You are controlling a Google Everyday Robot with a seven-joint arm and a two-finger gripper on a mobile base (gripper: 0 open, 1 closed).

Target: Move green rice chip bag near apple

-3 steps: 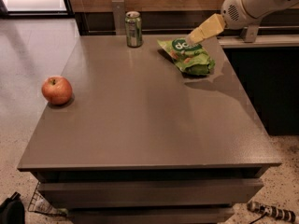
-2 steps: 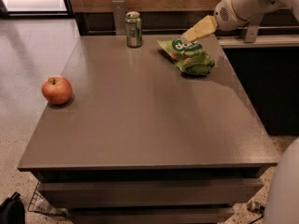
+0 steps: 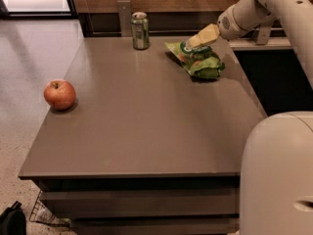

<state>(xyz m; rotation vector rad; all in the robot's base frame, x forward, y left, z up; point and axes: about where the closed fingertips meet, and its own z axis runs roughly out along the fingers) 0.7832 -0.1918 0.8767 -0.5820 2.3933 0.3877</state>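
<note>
The green rice chip bag [image 3: 199, 61] lies crinkled on the far right part of the grey table [image 3: 146, 126], its dark green oval logo facing up. The red-orange apple [image 3: 59, 94] sits near the table's left edge, far from the bag. My gripper [image 3: 194, 42] reaches in from the upper right on a white arm, and its yellowish fingers [image 3: 205, 35] hang just over the bag's upper edge, at or very near its surface.
A green metal can [image 3: 140, 30] stands at the table's back edge, left of the bag. A white part of the robot's body [image 3: 279, 175] fills the lower right corner. A counter runs along the wall behind the table.
My gripper has moved left and down from higher above the bag to lower over its top. The bag and apple have not moved. The robot body has come into view at lower right.
</note>
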